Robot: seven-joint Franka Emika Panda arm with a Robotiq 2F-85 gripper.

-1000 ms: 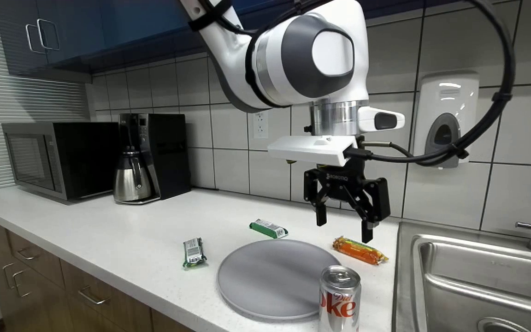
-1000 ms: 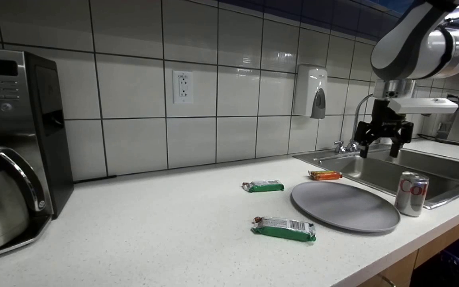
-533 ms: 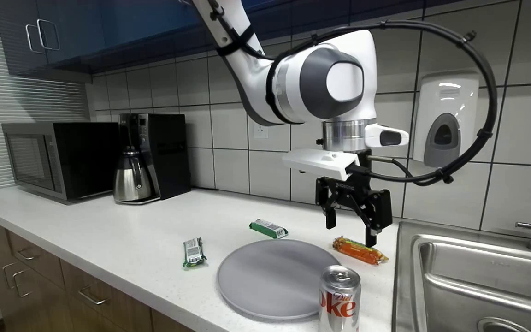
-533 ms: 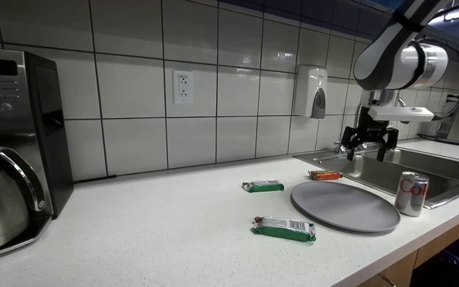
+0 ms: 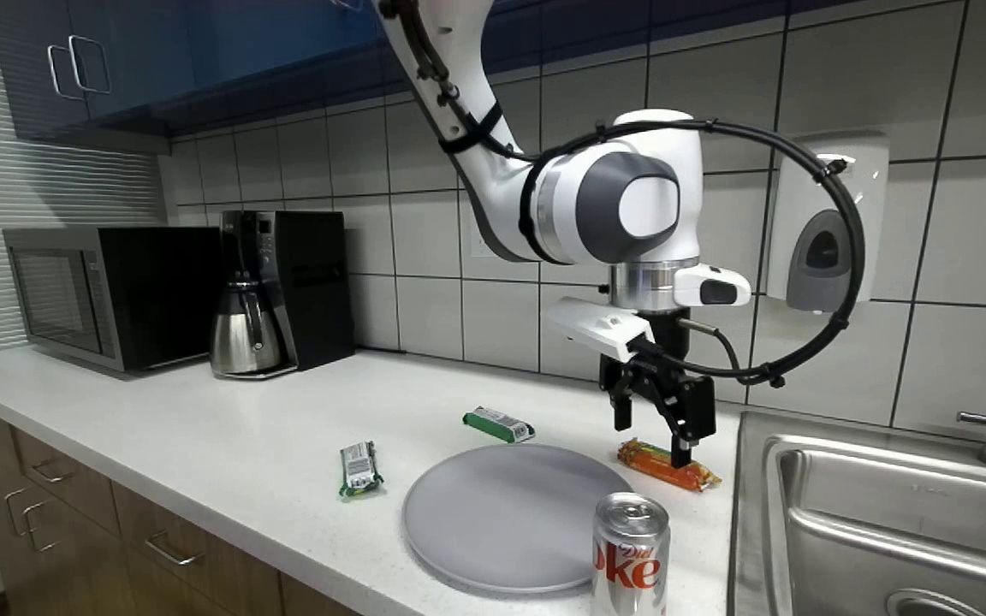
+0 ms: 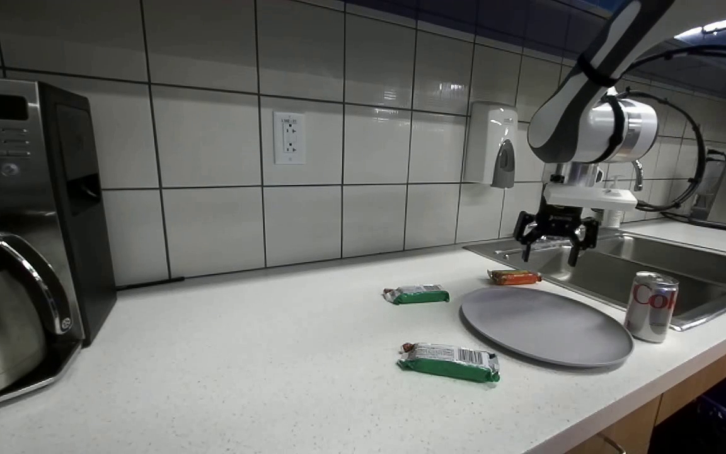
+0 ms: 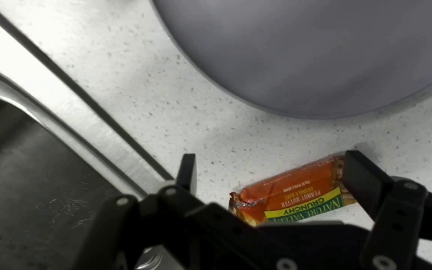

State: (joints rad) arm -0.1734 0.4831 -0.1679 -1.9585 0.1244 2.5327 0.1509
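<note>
Orange bar (image 7: 294, 190) lies below spread, empty gripper (image 6: 549, 256); in wrist view right finger (image 7: 366, 183) overlaps bar end: descent there could crush it.

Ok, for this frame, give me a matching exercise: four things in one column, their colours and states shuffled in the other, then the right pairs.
1. gripper
2. peanut butter granola bar
3. plate
4. Diet Coke can

A. silver, standing upright
B. mostly orange, lying down
C. black, open, holding nothing
D. grey, round and flat

Pairs: 1-C, 2-B, 3-D, 4-A
</note>
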